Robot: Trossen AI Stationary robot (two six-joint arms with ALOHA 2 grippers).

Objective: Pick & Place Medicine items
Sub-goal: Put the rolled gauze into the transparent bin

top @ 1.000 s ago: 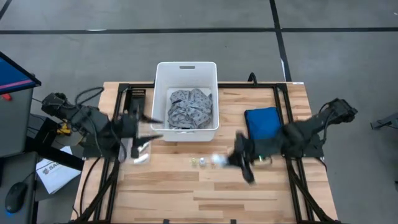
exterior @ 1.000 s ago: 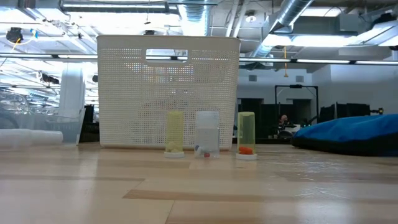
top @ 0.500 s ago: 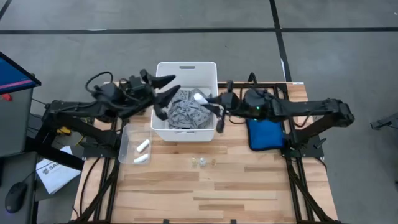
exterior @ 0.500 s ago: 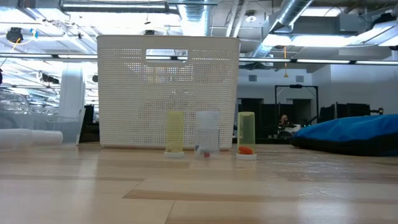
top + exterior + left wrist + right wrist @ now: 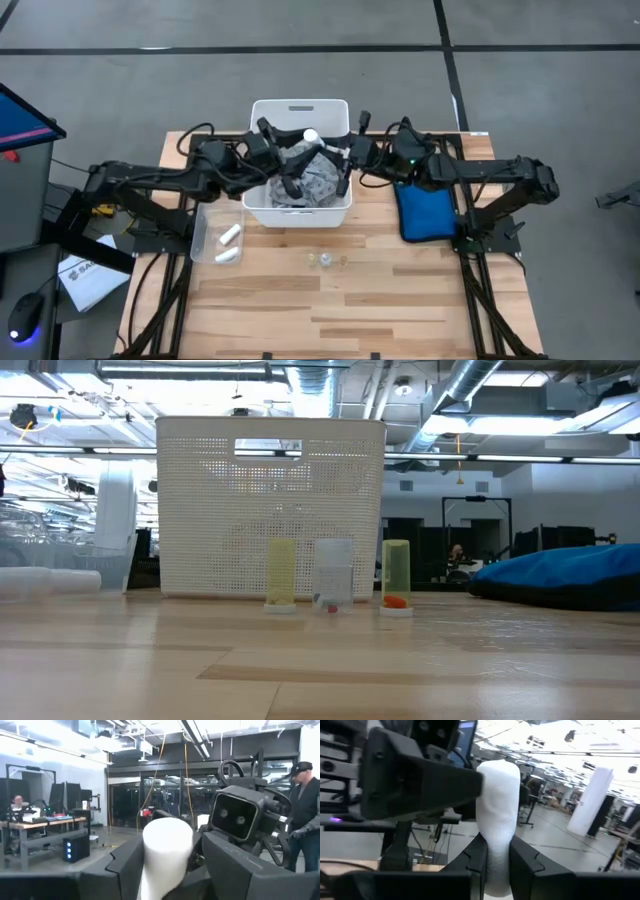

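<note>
Handover: your right gripper (image 5: 495, 865) stands clamped on one white tube (image 5: 311, 136), your left gripper still open around it.
Risk: release order wrong, and it drops into the white bin (image 5: 262, 115).

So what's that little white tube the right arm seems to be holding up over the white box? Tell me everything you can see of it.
The white tube is a small, matte, round-ended cylinder, plain and unmarked. It hangs in the air above the white bin and the grey cloth inside it. Both grippers meet at it: the right gripper pinches one end between its dark fingers, and the left gripper has its fingers either side of the tube, not yet gripping it. It touches nothing else.
</note>
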